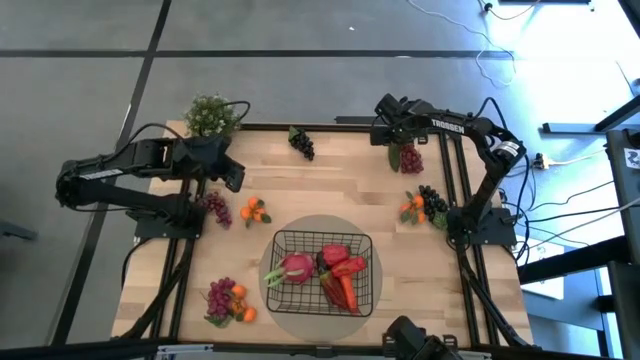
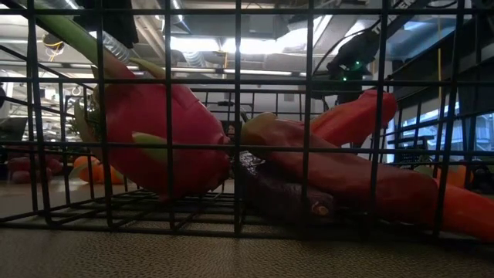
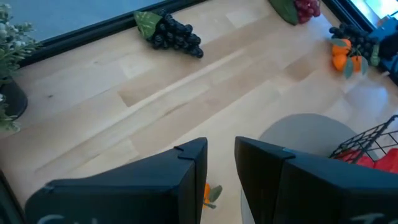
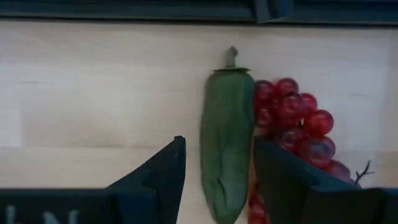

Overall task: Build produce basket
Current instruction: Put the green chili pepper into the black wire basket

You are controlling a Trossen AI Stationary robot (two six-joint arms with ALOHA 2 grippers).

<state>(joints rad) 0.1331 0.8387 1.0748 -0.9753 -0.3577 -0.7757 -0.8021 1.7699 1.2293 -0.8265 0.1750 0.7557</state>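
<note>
The right gripper (image 4: 217,177) was held low over the table (image 1: 340,190), jaws parted astride a green pepper (image 4: 226,143). The left gripper (image 3: 221,165) was hovering, jaws narrowly apart, empty.

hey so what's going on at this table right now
Two robot arms are filling a black wire basket with toy produce. A pink dragon fruit, red peppers and a dark eggplant are already inside. The right claw hangs open over a green pepper lying beside red grapes at the far right. The left claw hangs at the far left, holding nothing.
</note>
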